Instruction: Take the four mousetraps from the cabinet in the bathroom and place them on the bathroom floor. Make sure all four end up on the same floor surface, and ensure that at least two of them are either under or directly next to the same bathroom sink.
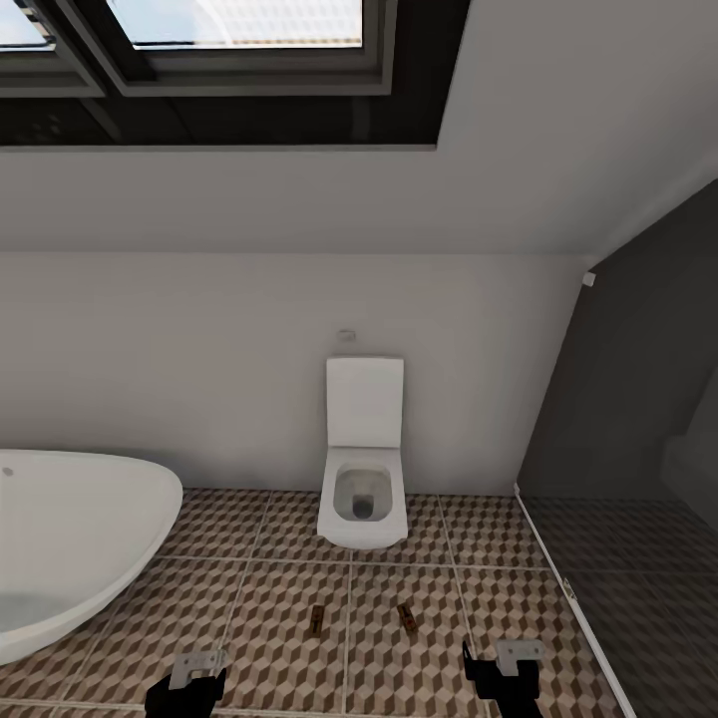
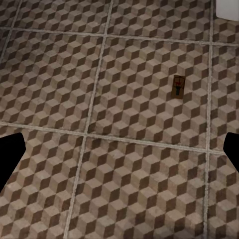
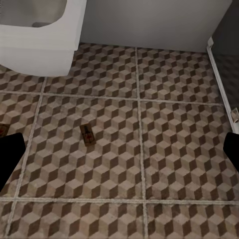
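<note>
bathroom floor (image 1: pixel 279 598), two mousetraps (image 1: pixel 317 620), toilet (image 1: pixel 363 499)

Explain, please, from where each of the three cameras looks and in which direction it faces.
Head view: high on the robot, looking forward and down at the toilet, bathtub, tiled bathroom floor; left gripper and right gripper show.
Left wrist view: on the left arm, facing down at floor and one mousetrap; dark fingertips at the edges.
Right wrist view: on the right arm, facing the toilet base; another mousetrap.
Shared: floor, mousetraps.
</note>
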